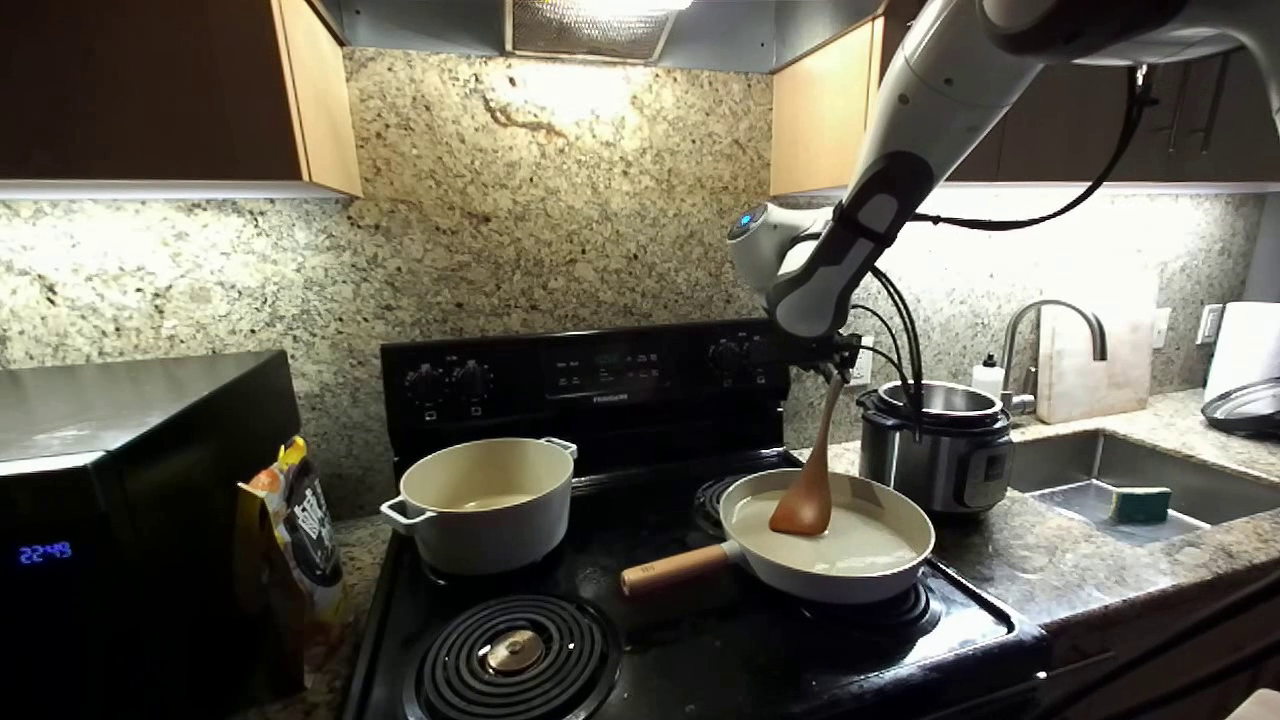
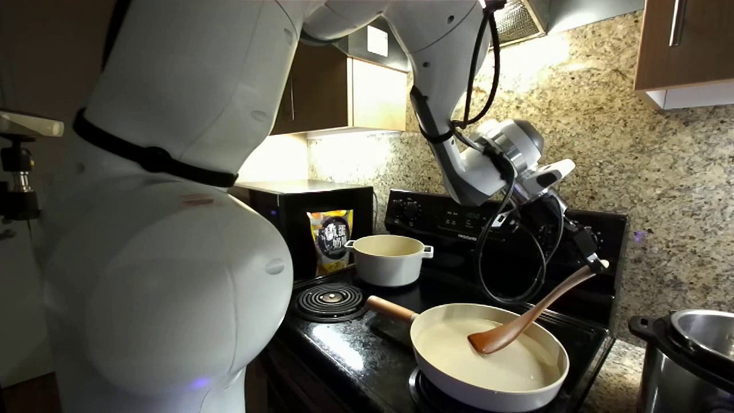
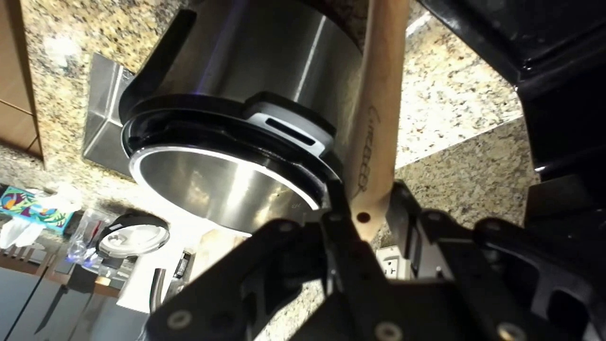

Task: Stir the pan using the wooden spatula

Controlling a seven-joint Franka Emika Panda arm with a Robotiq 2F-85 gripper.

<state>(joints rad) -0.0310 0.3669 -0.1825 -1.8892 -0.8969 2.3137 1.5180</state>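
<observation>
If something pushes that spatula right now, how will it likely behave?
The spatula is probably stiff, as it looks like solid wood. It may be light, given its slim handle. A sideways push might swivel it, since the jaws grip only near the handle's end.

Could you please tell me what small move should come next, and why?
Probably a slow sweep of the wooden spatula across the pan, away from the pan's handle: the tool grips the spatula near its upper end, the blade is already inside the pan, and that side seems roomier.
</observation>
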